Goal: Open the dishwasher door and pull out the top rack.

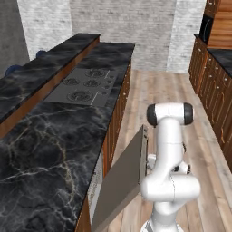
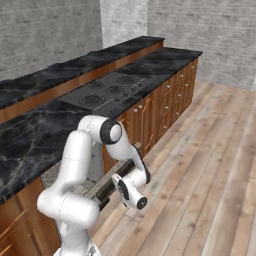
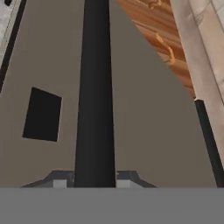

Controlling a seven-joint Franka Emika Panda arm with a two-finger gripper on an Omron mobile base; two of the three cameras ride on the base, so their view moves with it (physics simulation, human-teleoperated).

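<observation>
2 fingers of the gripper (image 3: 95,180) stand one on each side of the black bar handle (image 3: 95,87) of the dishwasher door (image 1: 121,181), set just wide enough to take the bar; the handle runs up between them in the hand view. Whether the pads actually press on the bar cannot be told.

Step in hand, as judged: swinging the door down on its bottom hinge.

1. Keep the handle centred between the fingers so that it does not slide along or out of the grip.
2. Move the hand on an arc outward and downward, following the door's swing, not in a straight pull.
3. Let the wrist turn with the panel as it tilts.
4. Carry on until the panel lies about level; the top rack can be reached only after that.

Door appearance: a large, flat, thin-edged panel of plain matte grey-brown. In the left base view it leans out from the cabinet run below the black marble counter (image 1: 50,149), part-way open, just beside the arm. In the hand view its face carries the black handle and 1 dark rectangular patch (image 3: 42,114). Reddish-brown cabinet fronts (image 3: 162,39) with curved pulls lie beyond its edge.
</observation>
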